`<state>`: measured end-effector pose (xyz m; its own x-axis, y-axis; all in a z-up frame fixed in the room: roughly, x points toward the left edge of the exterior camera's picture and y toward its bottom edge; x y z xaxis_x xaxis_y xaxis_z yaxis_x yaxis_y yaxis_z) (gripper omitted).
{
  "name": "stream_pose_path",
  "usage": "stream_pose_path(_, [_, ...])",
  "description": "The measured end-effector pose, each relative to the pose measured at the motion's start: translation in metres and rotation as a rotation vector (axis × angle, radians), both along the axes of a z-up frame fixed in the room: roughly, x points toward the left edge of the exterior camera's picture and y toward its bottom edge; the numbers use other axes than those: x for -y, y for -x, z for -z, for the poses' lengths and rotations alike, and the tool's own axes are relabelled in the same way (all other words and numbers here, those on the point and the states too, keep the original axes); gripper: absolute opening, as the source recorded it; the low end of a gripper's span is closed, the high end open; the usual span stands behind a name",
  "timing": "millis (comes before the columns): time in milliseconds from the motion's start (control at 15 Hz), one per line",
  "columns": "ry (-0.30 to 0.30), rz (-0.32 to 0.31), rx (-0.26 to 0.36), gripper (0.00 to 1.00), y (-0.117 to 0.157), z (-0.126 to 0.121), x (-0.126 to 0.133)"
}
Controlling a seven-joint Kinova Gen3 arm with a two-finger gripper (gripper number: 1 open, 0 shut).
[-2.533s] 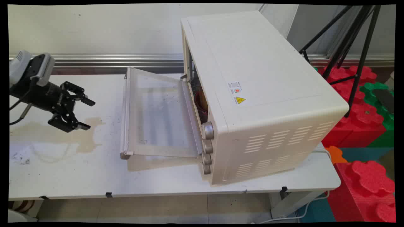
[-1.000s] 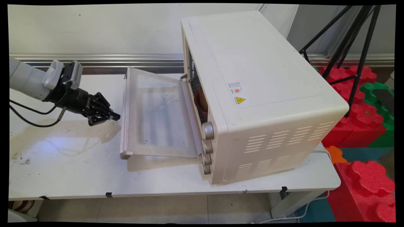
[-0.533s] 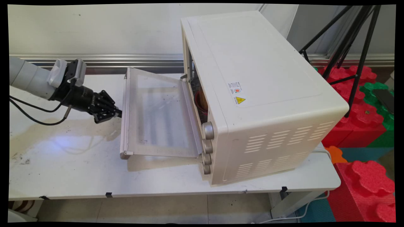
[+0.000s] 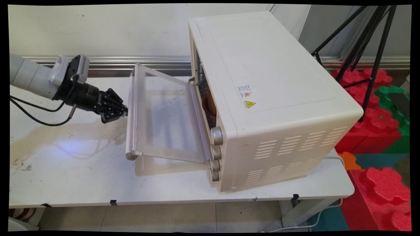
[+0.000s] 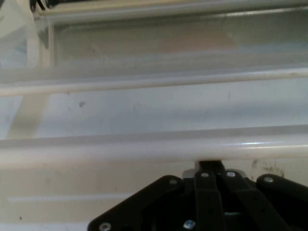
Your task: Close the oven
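Main view: arm reaching in low from left, slanting steeply down, gripper (image 4: 123,111) w/ fingers pressed together, tips right at handle bar (image 4: 130,113) along free edge of oven door (image 4: 164,114). Door hanging part open, tilted up off table (image 4: 65,170), hinged at cream toaster oven (image 4: 262,98); red-rimmed dish (image 4: 208,106) visible inside. Hand view: fingers (image 5: 210,169) closed, tips against underside of handle bar (image 5: 144,147), glass door pane beyond.
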<state>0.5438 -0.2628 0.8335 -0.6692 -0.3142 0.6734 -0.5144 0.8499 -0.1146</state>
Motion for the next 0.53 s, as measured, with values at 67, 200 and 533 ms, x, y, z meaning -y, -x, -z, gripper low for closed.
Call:
stream_pose_path(67, [0.007,0.001,-0.007,0.00,0.001,-0.004,0.000])
stream_pose_path(200, [0.021,0.004,-0.022,0.00,0.003,-0.012,0.000])
stream_pose_path(533, [0.064,0.007,-0.078,0.00,0.019,-0.040,0.002])
